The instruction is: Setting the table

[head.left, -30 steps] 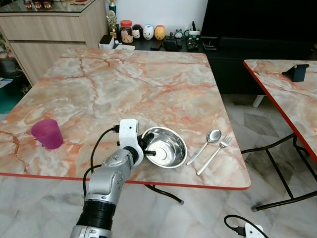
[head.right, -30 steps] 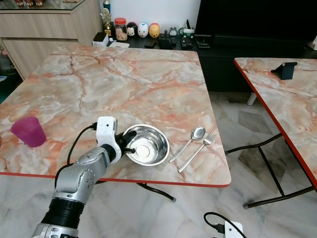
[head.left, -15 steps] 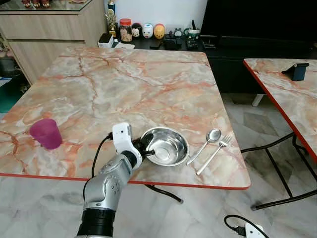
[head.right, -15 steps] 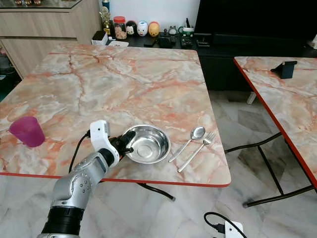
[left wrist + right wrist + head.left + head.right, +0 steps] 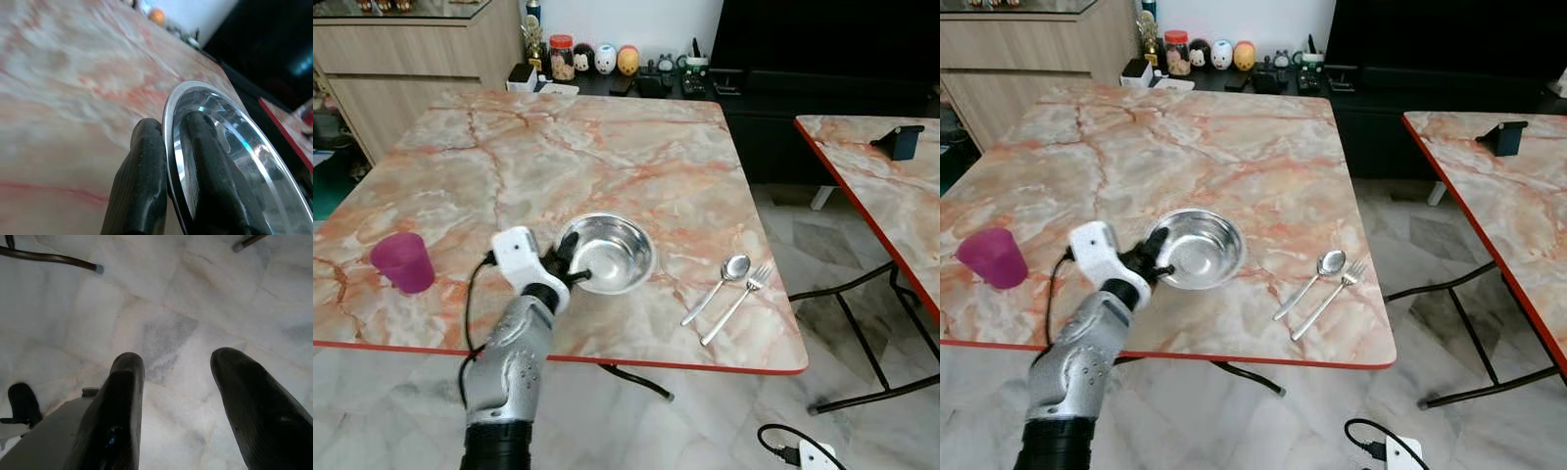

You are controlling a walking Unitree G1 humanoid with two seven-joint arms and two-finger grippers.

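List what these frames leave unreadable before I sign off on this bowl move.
- Whether the steel bowl rests on the marble table or is lifted: this one is readable, it is lifted.
- Left gripper: one finger sits inside the bowl, one outside; the finger bases are cut off by the left wrist view's lower edge.
- Jars and figurines beyond the table: too small to identify.
- Right gripper: open above the floor; its arm is out of frame.
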